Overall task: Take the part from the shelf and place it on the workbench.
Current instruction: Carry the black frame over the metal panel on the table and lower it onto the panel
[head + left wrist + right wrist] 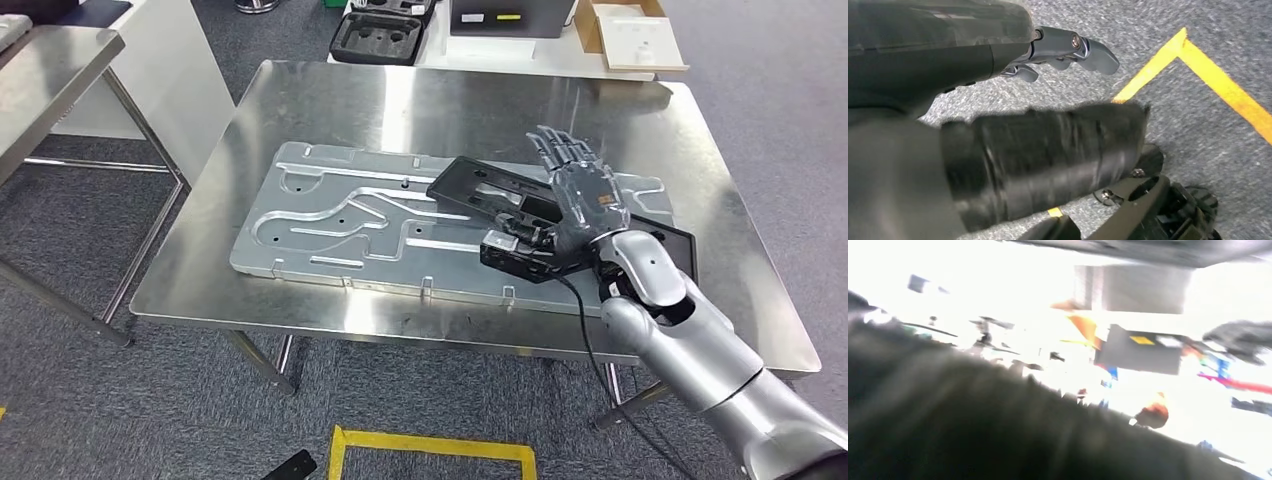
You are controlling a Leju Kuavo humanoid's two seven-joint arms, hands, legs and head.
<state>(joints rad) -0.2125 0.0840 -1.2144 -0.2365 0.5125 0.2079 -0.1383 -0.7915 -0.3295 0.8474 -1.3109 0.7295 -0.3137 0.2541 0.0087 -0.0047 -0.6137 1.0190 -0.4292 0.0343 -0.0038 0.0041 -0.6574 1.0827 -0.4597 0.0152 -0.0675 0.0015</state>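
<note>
The black flat part lies slanted on the large machined aluminium plate on the steel workbench. Its middle sits under my right hand. That hand lies over the part with its fingers stretched straight and spread toward the far side, gripping nothing. Whether the palm touches the part I cannot tell. The right wrist view is blurred, with a dark mass close to the lens. My left hand hangs over the grey carpet with nothing in it, its fingers loosely apart.
One end of the black flat part lies to the right of my hand. Behind the bench stand a black foam case and a cardboard box. Another steel table is at the left. Yellow floor tape marks the carpet.
</note>
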